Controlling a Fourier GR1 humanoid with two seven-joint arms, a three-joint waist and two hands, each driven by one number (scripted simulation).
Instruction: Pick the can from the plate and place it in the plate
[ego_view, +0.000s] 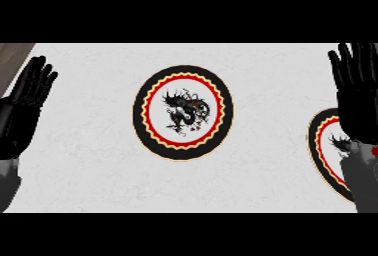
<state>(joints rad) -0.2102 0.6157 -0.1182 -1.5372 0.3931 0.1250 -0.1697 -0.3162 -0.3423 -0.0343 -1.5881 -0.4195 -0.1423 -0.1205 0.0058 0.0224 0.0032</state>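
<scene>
On the pale marbled table (244, 65) lie two round black-rimmed plates with a red scalloped ring and a black dragon at the centre: one plate in the middle (183, 113), bare of any load, and a second plate at the right edge (323, 145), half hidden behind the right forearm. The can cannot be made out; a small red speck shows beside the right forearm near the picture's edge, and it may be part of the can, though that cannot be told. The left hand (26, 97) rests at the left edge, fingers straight and released, holding nothing. The right hand (358, 85) stands over the right plate with fingers likewise straight and released. The pick seems not yet begun. To do it well, the right hand would likely need to draw back and down toward the right plate, open around the can, then close before lifting. Between the plates the table gives wide room for the carry; the right plate sits close to the view's edge, so the approach there is cramped.
</scene>
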